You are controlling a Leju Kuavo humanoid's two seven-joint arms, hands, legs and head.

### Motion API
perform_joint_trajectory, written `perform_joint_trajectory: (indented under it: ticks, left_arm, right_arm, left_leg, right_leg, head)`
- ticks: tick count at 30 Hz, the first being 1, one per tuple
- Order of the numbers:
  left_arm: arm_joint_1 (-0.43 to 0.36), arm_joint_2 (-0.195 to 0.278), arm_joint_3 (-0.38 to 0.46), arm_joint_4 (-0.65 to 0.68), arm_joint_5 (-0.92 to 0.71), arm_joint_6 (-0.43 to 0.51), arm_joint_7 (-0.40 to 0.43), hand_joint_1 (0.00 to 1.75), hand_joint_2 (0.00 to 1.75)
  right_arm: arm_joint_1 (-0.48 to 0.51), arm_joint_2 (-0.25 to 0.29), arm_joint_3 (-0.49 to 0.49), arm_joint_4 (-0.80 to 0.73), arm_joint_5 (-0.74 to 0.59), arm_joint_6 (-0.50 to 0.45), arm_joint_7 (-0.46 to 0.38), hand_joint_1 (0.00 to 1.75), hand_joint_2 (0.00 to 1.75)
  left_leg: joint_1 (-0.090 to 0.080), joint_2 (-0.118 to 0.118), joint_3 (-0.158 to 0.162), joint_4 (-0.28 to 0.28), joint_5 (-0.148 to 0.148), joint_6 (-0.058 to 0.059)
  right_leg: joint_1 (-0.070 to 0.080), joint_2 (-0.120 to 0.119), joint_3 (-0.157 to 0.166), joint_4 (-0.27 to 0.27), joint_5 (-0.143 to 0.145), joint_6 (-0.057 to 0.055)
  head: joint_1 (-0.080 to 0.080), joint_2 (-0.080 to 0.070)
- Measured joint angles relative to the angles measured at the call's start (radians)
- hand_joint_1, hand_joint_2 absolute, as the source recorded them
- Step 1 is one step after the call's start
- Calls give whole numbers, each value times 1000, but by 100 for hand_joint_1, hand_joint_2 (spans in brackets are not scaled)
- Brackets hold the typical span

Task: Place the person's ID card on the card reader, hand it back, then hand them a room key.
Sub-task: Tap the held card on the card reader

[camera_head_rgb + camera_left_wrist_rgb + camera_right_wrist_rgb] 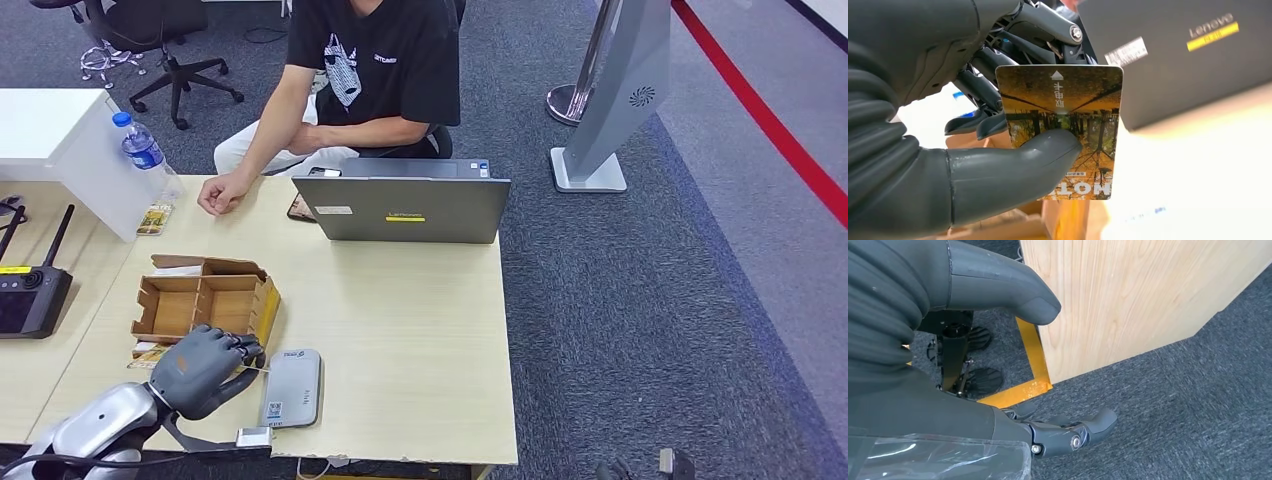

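My left hand (pixel 203 367) hovers at the near left of the table, between the cardboard card box (pixel 176 310) and the grey card reader (pixel 292 388). It pinches a room key card (pixel 1063 107) printed with autumn trees between the thumb (pixel 1048 150) and the fingers. A seated person in a black T-shirt (pixel 385 55) rests a hand (pixel 222 193) on the table's far edge. My right hand (pixel 1063 432) hangs beside the table over the carpet, fingers apart and holding nothing.
A grey laptop (pixel 412 208) stands at the far middle with a dark flat object (pixel 300 208) beside it. A water bottle (pixel 146 152) and a white box (pixel 60 140) sit far left, a black remote controller (pixel 30 295) at left. A grey stand (pixel 610 100) rises on the carpet.
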Motion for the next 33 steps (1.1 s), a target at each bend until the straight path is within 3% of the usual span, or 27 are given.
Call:
perform_joint_trajectory:
  ticks: [20,27,33]
  left_arm:
    - [-34,-13,-99,115,-3,27,14,175,175]
    - [-67,-73,-99,114,-23,133,53,175,175]
    - [-108,-146,-39,71,-50,153,69,175,175]
  right_arm:
    - [-27,-20,6,66,9,-29,-2,0,175]
    - [-27,-25,6,82,3,-38,-12,0,175]
    - [-26,-25,6,90,4,-47,-13,0,175]
  left_leg:
    - [0,0,0,0,0,0]
    - [0,-1,0,0,0,0]
    - [0,0,0,0,0,1]
  right_leg:
    - [0,0,0,0,0,0]
    - [0,0,0,0,0,0]
    - [0,-1,0,0,1,0]
  head:
    - [0,0]
    - [0,0]
    - [0,0]
